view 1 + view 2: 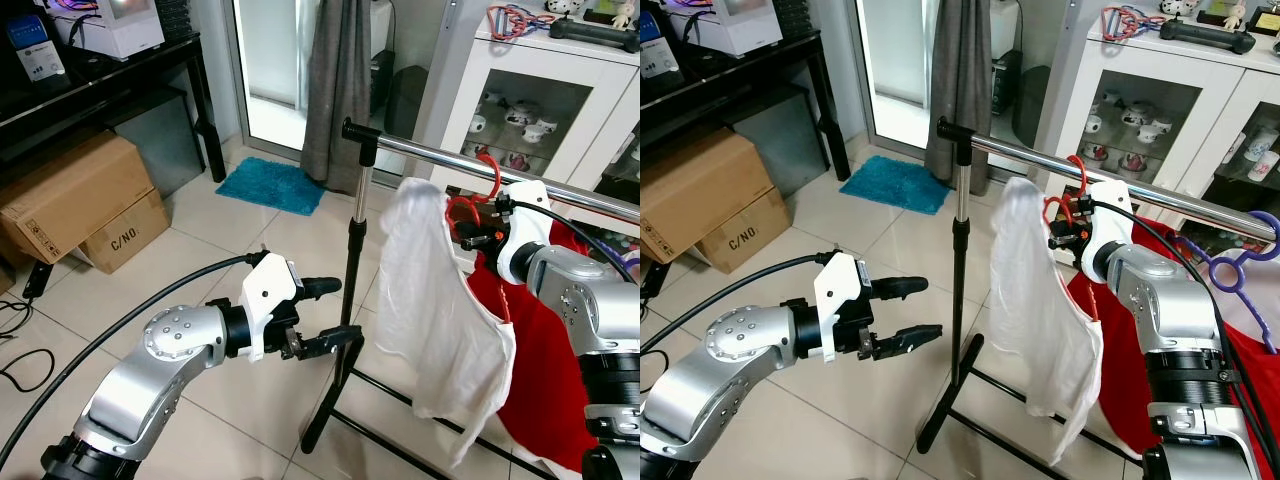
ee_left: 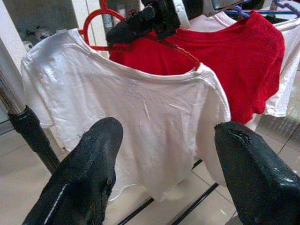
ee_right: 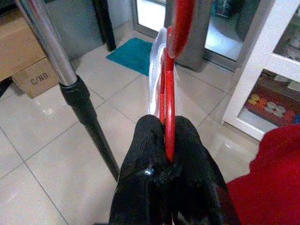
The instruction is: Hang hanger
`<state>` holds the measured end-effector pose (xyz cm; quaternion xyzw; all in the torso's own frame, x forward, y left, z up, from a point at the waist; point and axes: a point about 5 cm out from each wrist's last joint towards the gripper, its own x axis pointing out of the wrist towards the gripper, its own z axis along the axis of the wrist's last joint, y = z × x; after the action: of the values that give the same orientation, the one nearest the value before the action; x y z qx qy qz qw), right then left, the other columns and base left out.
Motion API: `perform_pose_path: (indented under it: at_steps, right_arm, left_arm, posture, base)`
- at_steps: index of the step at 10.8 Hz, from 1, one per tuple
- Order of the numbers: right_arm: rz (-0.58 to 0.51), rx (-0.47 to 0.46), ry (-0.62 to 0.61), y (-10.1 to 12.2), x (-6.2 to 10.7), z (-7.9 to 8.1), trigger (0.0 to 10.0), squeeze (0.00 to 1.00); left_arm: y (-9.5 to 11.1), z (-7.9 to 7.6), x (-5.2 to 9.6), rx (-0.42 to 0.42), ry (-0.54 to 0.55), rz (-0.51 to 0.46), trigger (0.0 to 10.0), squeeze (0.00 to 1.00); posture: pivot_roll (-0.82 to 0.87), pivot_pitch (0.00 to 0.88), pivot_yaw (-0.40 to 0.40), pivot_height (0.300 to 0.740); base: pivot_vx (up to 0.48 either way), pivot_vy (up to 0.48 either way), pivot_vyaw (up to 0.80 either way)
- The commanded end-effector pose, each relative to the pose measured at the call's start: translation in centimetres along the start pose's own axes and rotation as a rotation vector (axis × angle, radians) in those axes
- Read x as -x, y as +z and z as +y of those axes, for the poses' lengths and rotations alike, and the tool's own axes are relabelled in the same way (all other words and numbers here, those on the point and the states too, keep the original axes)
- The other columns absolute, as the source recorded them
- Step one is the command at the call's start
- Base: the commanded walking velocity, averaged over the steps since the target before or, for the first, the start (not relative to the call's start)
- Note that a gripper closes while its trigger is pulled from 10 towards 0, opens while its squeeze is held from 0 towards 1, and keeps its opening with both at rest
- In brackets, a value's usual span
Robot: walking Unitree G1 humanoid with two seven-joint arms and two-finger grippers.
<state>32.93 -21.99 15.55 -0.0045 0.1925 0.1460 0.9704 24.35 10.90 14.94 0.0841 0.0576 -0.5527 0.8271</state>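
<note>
It was a lived-in room of a home: pale tiled floor (image 1: pixel 230 250), a white glass-door cabinet (image 1: pixel 530 110) of cups at upper right, a teal mat (image 1: pixel 272 184) before a curtained doorway at top centre, and cardboard boxes (image 1: pixel 80 200) under a black desk (image 1: pixel 120 75) at upper left.

- Left arm (image 1: pixel 150 375): silver metal shell, rounded elbow joint studded with small screws; black collar at the wrist; black segment at the shoulder end.
- Left wrist housing (image 1: pixel 268 300): white plastic block, angular.
- Left gripper (image 1: pixel 330 315): two long black fingers, matte, with rough, worn tips.
- Left cable (image 1: pixel 110 335): black, running along the arm to the wrist housing.
- Right arm (image 1: pixel 1160 300): silver shell, screw-studded joint, ribbed black band lower down.
- Right wrist housing (image 1: pixel 525 200): white, with black cable attached.
- Right gripper (image 3: pixel 168 178): black fingers, matte.
</note>
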Motion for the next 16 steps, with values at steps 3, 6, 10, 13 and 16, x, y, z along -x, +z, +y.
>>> perform_pose_path:
  at_steps: [3, 6, 10, 13, 16]
  right_arm:
    - [-0.152, 0.019, 0.032, 1.0, 1.7, 0.7, 0.0, 0.00]
    - [-0.242, 0.069, -0.014, 1.7, 4.9, 0.7, 0.0, 0.00]
    - [-0.262, 0.089, -0.010, 0.1, 6.8, 2.9, 0.0, 0.00]
    - [-0.163, 0.095, -0.034, -2.7, 6.2, 3.9, 0.0, 0.00]
    - [-0.178, 0.091, -0.022, -2.7, 6.2, 4.7, 10.0, 0.00]
  left_arm:
    - [0.3, 0.6, -0.2, -0.007, 0.053, -0.027, 10.0, 0.00]
    - [0.1, 2.3, -0.4, 0.009, 0.325, -0.065, 10.0, 0.00]
    - [-0.7, 2.5, 0.3, 0.028, 0.506, -0.044, 10.0, 0.00]
    - [-0.6, 2.3, -0.1, 0.024, 0.523, -0.055, 10.0, 0.00]
    - [-0.4, 2.3, -1.6, 0.028, 0.461, -0.033, 10.0, 0.00]
  posture:
    - [0.05, 0.000, 0.021, 0.740]
    - [0.03, 0.000, 0.007, 0.740]
    - [0.03, 0.000, 0.005, 0.740]
    - [0.05, 0.000, -0.005, 0.740]
    - [0.05, 0.000, -0.008, 0.740]
  base:
    - [0.000, 0.000, 0.00]
    - [0.000, 0.000, 0.00]
    - [-0.304, 0.000, 0.00]
    - [-0.376, 0.000, 0.00]
    - [0.000, 0.000, 0.00]
